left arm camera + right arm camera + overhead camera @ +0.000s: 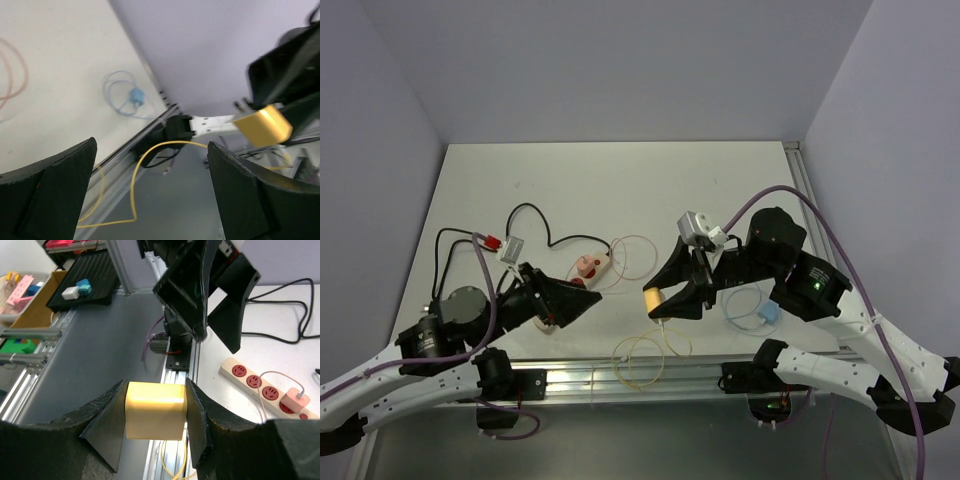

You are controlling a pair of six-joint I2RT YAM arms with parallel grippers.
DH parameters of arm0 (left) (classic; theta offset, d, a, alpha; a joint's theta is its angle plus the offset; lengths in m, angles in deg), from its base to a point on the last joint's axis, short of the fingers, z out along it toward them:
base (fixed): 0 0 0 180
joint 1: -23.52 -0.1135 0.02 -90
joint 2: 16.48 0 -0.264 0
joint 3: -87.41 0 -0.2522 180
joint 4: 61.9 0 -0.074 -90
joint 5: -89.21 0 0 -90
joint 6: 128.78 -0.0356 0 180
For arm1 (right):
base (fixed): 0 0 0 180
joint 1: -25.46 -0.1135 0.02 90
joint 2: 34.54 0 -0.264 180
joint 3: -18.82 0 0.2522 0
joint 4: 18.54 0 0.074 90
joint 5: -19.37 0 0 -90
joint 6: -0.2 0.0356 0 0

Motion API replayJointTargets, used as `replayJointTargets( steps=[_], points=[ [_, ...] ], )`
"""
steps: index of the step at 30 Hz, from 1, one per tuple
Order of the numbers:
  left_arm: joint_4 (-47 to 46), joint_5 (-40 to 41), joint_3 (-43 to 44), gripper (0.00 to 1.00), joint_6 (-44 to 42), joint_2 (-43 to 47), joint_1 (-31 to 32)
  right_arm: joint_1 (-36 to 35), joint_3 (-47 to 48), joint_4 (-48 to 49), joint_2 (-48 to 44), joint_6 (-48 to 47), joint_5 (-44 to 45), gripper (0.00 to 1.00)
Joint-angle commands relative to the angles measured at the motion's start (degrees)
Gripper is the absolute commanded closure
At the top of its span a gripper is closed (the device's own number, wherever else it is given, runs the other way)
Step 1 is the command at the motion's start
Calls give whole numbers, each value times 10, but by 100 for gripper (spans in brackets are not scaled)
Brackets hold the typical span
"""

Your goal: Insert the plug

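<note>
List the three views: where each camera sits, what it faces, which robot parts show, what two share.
Top external: above and behind the robot, looking down on the table; left arm and right arm show.
Left wrist: on its arm, facing rightward; the open left gripper frames the yellow plug.
Right wrist: on its arm, facing the power strip; the right gripper clamps the plug.
Shared: both wrist views show the plug.

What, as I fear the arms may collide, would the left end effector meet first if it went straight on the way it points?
Probably the yellow plug, clamped in the right end effector. It sits somewhat right of centre in the left wrist view, so the exact line and depth are uncertain.
</note>
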Motion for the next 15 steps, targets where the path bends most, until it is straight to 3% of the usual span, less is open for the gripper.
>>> replayJointTargets(
  steps=[1,6,15],
  points=[
    [-93,-54,5,1,19,12,2,-3,39,-17,12,-36,-44,100],
    [-238,-180,-4,0,98,-54,2,-3,37,3,24,-37,-57,100],
    [-376,-236,-31,0,191,-168,1,-4,26,41,28,-23,-47,100]
  ],
)
